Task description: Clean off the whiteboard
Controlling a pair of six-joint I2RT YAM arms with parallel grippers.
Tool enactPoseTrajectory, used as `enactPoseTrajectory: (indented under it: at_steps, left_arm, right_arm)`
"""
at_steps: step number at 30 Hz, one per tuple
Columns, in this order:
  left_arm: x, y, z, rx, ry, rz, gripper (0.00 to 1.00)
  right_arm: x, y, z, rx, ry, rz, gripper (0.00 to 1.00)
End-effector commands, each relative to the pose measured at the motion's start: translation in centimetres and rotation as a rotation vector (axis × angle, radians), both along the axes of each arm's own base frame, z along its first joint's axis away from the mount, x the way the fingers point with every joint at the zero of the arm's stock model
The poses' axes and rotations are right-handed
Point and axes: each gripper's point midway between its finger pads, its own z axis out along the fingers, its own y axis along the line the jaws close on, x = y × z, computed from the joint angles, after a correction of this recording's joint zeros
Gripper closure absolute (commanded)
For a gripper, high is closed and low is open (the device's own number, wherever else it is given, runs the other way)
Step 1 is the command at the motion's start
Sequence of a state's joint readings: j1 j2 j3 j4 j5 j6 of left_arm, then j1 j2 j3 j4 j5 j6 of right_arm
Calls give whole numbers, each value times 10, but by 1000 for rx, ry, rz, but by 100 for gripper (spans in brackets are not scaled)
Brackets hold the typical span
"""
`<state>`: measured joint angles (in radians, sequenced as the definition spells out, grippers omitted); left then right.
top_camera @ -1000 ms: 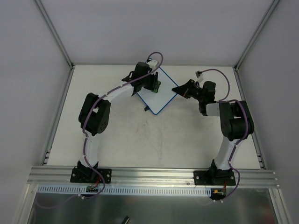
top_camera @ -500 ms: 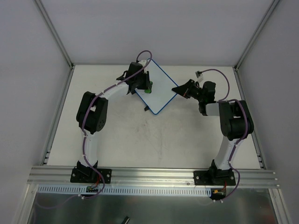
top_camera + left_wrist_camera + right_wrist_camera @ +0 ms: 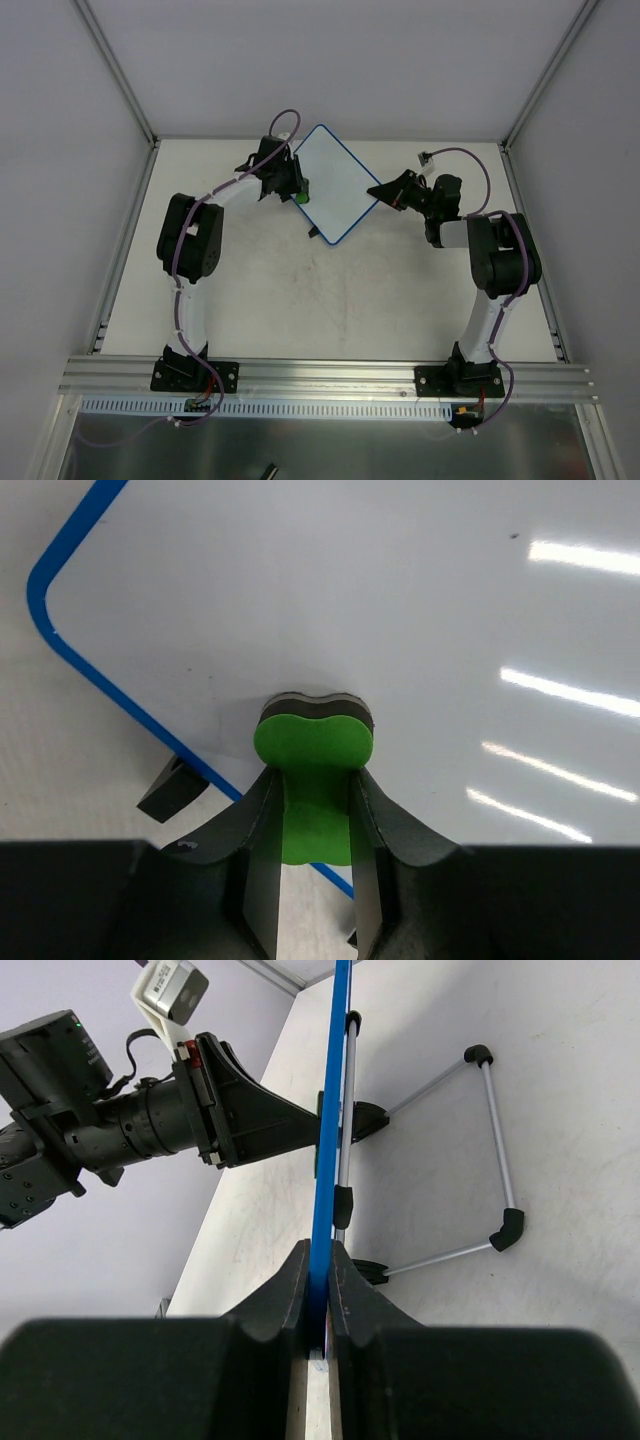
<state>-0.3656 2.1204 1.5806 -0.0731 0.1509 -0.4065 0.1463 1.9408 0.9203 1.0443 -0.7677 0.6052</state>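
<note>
The whiteboard (image 3: 338,185), white with a thin blue frame, stands tilted at the back middle of the table. My left gripper (image 3: 298,190) is at its left edge, shut on a green eraser (image 3: 303,197). In the left wrist view the eraser (image 3: 313,750) presses against the whiteboard (image 3: 420,610) near its blue frame, and that surface looks white with faint specks. My left gripper (image 3: 313,780) clamps the eraser's narrow middle. My right gripper (image 3: 385,192) is shut on the board's right corner. In the right wrist view my right gripper (image 3: 320,1255) pinches the frame, and the whiteboard (image 3: 330,1130) shows edge-on.
A wire stand (image 3: 497,1140) with black end caps props the board from behind. A small black tab (image 3: 170,787) sticks out beside the frame. White walls (image 3: 60,150) enclose the table on three sides, and an aluminium rail (image 3: 330,375) runs along the near edge.
My left gripper has slid the eraser leftward and slightly down across the board, from its upper middle to its left edge. The right arm and the board have stayed still.
</note>
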Motion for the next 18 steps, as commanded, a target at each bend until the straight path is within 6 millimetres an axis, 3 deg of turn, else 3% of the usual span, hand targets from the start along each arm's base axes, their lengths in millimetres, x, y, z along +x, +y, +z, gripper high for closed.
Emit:
enactPoseTrajectory:
  at_steps: [1,5,10,18]
  left_arm:
    - [-42,26,-71,121,214,47,100]
    - [-49,34,-73,145,221,66,100]
    - [-49,28,-73,125,225,38,100]
    - [-52,-10,-64,118,169,-64,100]
  right_arm:
    - [-14,21,12,16,-66,103,100]
    - [-16,21,14,16,-74,103,100]
    - [-15,20,14,18,-73,101,100]
    - [-15,21,15,20,-75,106,100]
